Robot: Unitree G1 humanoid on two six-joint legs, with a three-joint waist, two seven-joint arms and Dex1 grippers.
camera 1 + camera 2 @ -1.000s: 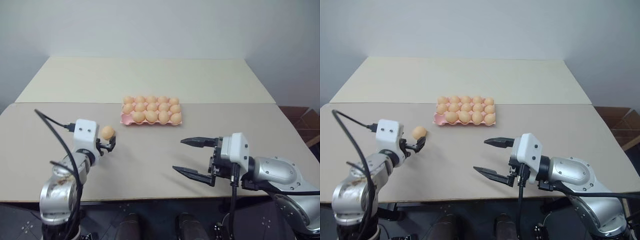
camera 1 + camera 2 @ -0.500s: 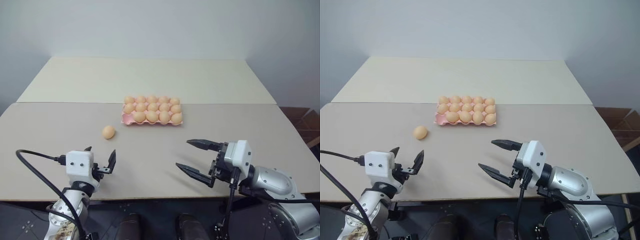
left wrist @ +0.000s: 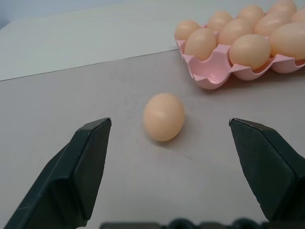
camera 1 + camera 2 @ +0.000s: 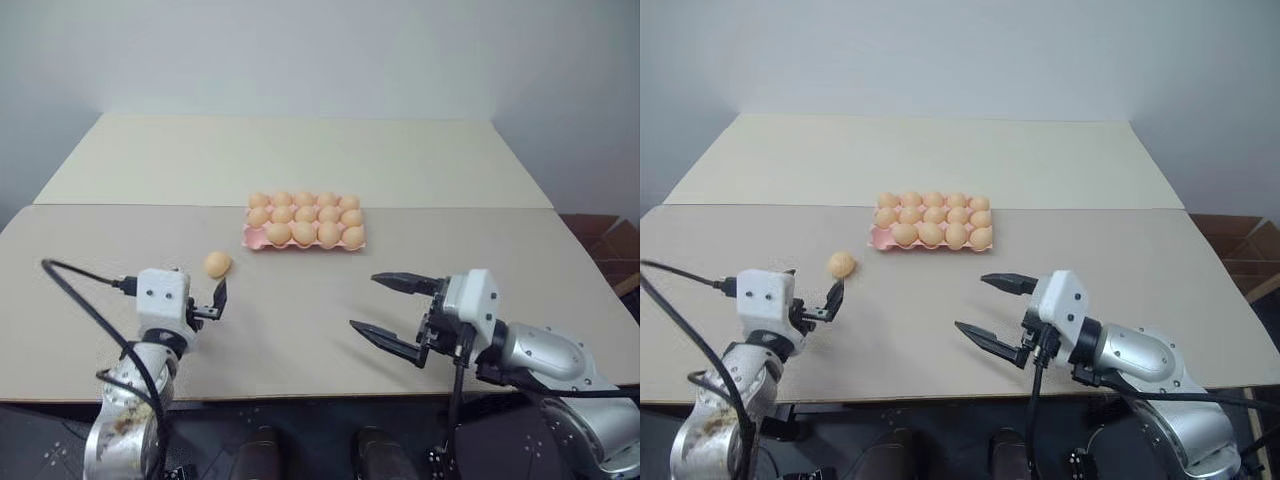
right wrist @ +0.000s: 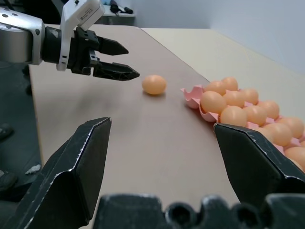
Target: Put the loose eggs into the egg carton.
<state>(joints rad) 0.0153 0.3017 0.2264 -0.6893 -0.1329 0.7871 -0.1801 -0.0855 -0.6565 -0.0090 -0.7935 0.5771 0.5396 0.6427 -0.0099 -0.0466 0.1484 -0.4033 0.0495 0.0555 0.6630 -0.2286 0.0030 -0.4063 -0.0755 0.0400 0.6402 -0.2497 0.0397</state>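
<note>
Item: one loose egg [image 4: 217,264], small, smooth, pale orange-tan and oval, lying on its side on the bare grey-beige counter [image 4: 300,320], apart from and to the left of the egg carton [image 4: 305,240]. Carton: flat pink moulded tray with scalloped edge; in the head views every cup appears filled except the near-left corner cup, which looks bare in the left wrist view too, so a free cup remains. Change: a second ago the left gripper [image 4: 205,300] stood right at this egg; half a second ago it had dropped back toward the counter's near edge; now it has come forward again and sits just short of the egg, jaws apart, nothing between them, with the egg centred ahead of the two black fingers [image 3: 81,167] in the left wrist view. The egg itself has kept its place throughout. Right gripper [image 4: 390,312]: jaws wide apart, empty, hovering over the counter well to the right of the egg, nearly unmoved. Reading: the approach looks like a re-line for a pickup; the egg is not yet grasped, and the placing step remains undone.
</note>
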